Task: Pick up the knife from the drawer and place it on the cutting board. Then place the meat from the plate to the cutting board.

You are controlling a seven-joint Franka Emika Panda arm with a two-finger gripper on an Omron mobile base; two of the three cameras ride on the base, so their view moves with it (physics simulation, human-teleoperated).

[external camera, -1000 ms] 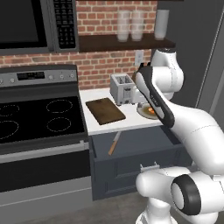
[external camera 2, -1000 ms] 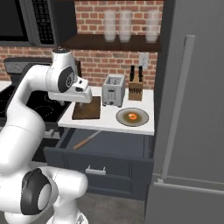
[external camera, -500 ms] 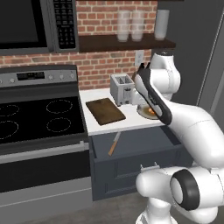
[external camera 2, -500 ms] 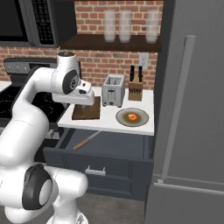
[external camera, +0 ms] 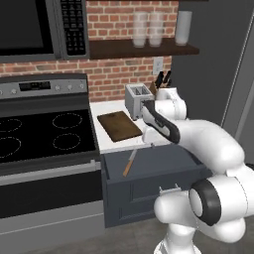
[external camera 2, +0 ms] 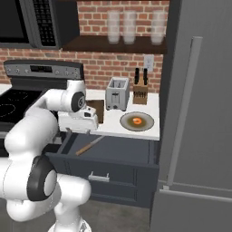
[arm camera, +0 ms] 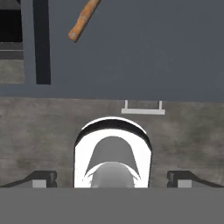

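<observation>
The slim kitchen knife with the silvery blade and light brown wooden handle lies loose on the floor of the wide dark slate-grey drawer, towards its left side, handle end nearest the drawer front. The drawer stands pulled out below the white counter. In the hand view the knife's handle sits at the top, left of centre, so the hand is not yet lined up over it.

Over the last second the arm has swung down from above the counter, where it hung high in front of the toaster, to the counter's front edge above the open drawer. That suggests the reach for the knife is under way, with the grasp itself still to come.

The two-finger gripper points straight down, its fingers spread wide with nothing between them. The white forearm arches over the right part of the drawer in the left base view.

Behind the drawer, the flat rectangular dark brown wooden cutting board lies bare on the counter beside the silver toaster. The small orange-brown lump of meat rests on the round pale beige plate, to the right of the board.
</observation>
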